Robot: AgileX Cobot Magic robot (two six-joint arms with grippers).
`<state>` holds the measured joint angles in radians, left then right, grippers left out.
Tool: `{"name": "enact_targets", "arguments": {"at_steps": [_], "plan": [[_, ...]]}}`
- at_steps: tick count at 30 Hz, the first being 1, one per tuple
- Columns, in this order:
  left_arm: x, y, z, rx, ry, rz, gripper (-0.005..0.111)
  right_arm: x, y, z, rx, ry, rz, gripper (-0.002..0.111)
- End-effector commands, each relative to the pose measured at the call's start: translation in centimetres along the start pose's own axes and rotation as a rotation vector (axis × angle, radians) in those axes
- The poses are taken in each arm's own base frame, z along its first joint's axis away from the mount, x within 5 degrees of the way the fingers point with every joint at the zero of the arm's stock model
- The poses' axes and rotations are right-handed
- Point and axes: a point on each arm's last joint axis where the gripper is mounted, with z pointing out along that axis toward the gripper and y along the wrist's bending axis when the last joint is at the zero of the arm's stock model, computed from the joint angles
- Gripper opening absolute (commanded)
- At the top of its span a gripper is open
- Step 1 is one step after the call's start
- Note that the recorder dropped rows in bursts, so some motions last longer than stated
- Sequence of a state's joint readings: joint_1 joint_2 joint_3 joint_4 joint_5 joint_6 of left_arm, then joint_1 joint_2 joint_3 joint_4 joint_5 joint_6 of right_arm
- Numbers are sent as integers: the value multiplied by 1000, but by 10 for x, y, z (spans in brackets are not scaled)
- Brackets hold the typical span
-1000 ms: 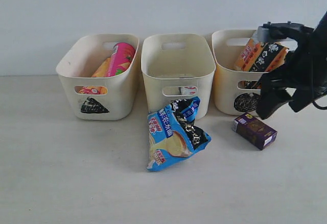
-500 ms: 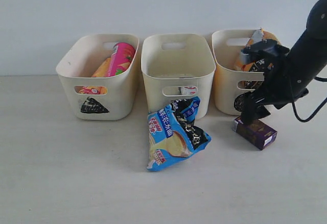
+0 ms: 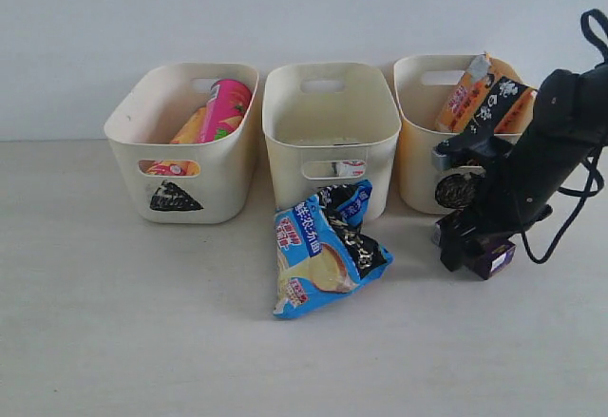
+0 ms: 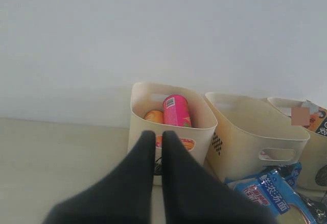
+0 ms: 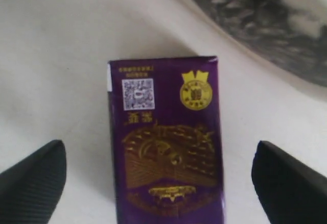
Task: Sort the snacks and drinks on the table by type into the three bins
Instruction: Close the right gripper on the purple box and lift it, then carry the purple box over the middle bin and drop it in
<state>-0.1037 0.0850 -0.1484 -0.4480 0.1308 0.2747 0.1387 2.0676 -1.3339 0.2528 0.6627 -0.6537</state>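
Now R gripper (image 5: 159,175) w/ jaws wide apart astride purple carton (image 5: 166,147); L gripper (image 4: 157,147) pinched together.

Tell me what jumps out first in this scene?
A bright blue crinkly snack bag sprawls on the pale beige table in front of the middle cream plastic tub. At right, open black fingers straddle a small dark purple carton lying in front of the circle-marked tub.

Right tool (image 5: 158,157) low, spread wide; left tool (image 4: 158,137) pressed closed
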Motion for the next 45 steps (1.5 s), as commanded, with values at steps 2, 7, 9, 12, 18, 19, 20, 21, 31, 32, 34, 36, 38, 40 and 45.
{"name": "enact_targets", "arguments": {"at_steps": [2,7,9,12,18,19,20,21,31,32,34,36,38,40,45], "plan": [[1,1,0,-5,-7,3,4,3,-1,13,-8,23,-5,86],[1,1,0,-5,-7,3,4,4,1,9,-28,46,1,47],[1,1,0,-5,-7,3,4,4,2,4,-36,53,-1,24],[1,1,0,-5,-7,3,4,1,4,-12,-31,33,-2,1],[1,1,0,-5,-7,3,4,-11,13,-60,-39,-90,35,1],[1,1,0,-5,-9,3,4,-13,16,-72,-52,-119,50,1],[1,1,0,-5,-9,3,4,-14,18,-79,-62,-136,58,1],[1,1,0,-5,-9,3,4,-15,21,-87,-72,-153,66,1],[1,1,0,-5,-7,3,4,-18,48,-165,-176,-349,105,1],[1,1,0,-5,-7,3,4,-20,50,-171,-186,-378,103,1],[1,1,0,-4,-3,3,4,-25,52,-181,-202,-412,96,1],[1,1,0,-4,-3,3,4,-34,54,-192,-187,-457,72,1],[1,1,0,-4,-3,3,4,-44,58,-202,-160,-511,46,1],[1,1,0,-4,-3,3,4,-57,62,-211,-134,-573,21,1],[1,1,0,-4,-3,3,4,-90,72,-213,-36,-695,-78,1]]}}
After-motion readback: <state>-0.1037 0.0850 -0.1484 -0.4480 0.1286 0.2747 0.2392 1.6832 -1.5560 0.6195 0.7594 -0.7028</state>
